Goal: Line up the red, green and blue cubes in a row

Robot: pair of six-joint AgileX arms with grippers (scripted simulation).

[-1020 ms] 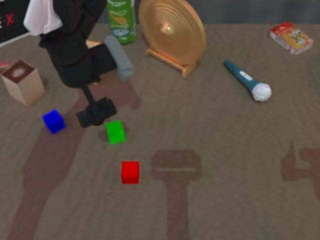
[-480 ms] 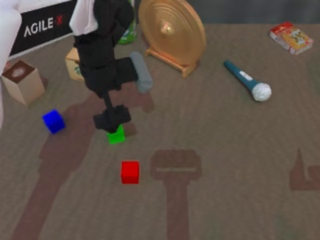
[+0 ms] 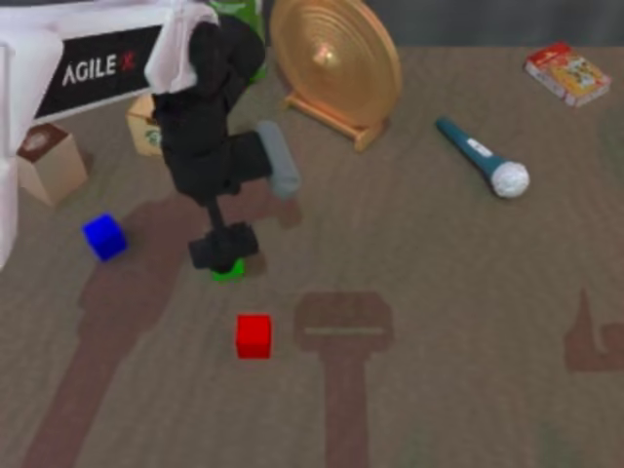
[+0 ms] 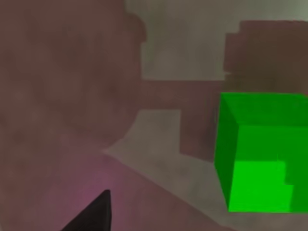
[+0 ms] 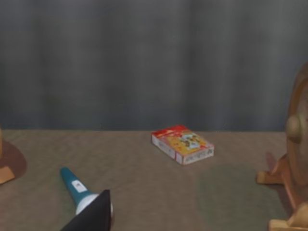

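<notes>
Black fingers of the left gripper sit low over the green cube, which peeks out just beneath them and takes up the right side of the left wrist view; whether the fingers are parted or clamped I cannot tell. Outward from it, the red cube lies near, toward the front edge, and the blue cube lies farther off toward the table's left. The three cubes form a bent scatter, not a row, so I judge the task barely begun: all the lining up remains. The right arm is parked off the table's right.
</notes>
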